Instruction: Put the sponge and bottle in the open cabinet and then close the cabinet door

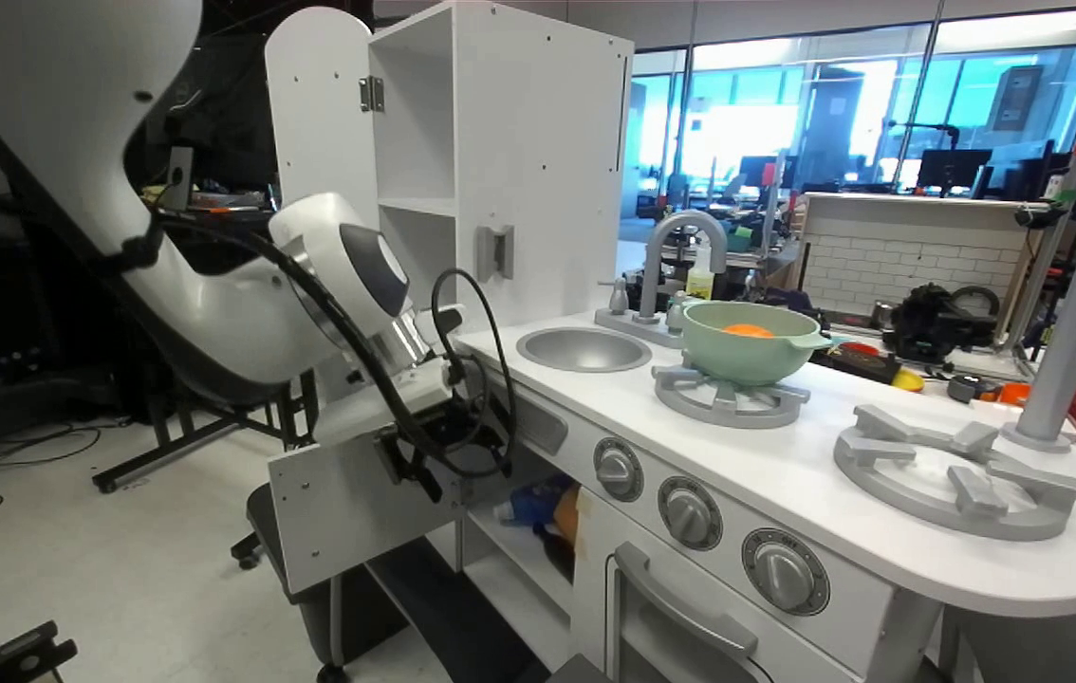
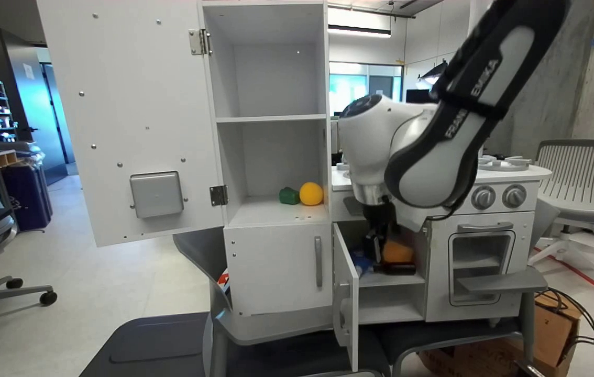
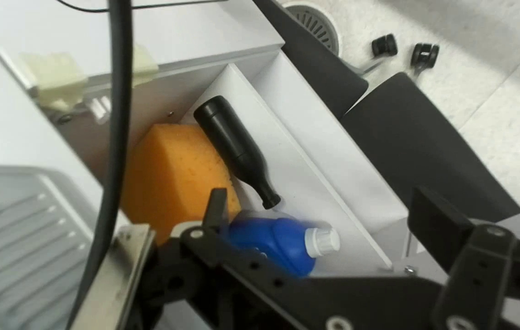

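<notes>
Wrist view. Pincer (image 3: 318,204), one: spread wide, pinching nothing. Bottle (image 3: 237,146), black, one: lying on its side on the shelf (image 3: 283,160) inside the cabinet (image 3: 182,91), beyond the pincer and clear of it as seen. Sponge (image 3: 177,165), orange, one: same shelf, just beside the bottle; one edge masked by the pincer, touching or apart cannot be told. Blue jug (image 3: 273,243), white cap, one: on its side, likewise on the shelf, near the sponge. Status, by judgement: both items stowed, neither held; the putting-in counts as done.

In an exterior view. Cabinet door (image 1: 348,522), white, one: standing open, swung outward. Pincer near its upper edge; contact cannot be told. Sponge partly visible on the shelf; bottle in shadow, hard to make out. Status: closing not yet done, the sole outstanding entry.

In an exterior view. Sponge (image 2: 397,252) and bottle (image 2: 399,269): both within the cabinet, bottle lying in front of the sponge. Pincer: at the cabinet's mouth, between the open cabinet door and the sponge, both items near it; spread not readable from here. Judged remainder: draw the pincer clear of the opening, then push the cabinet door shut.
</notes>
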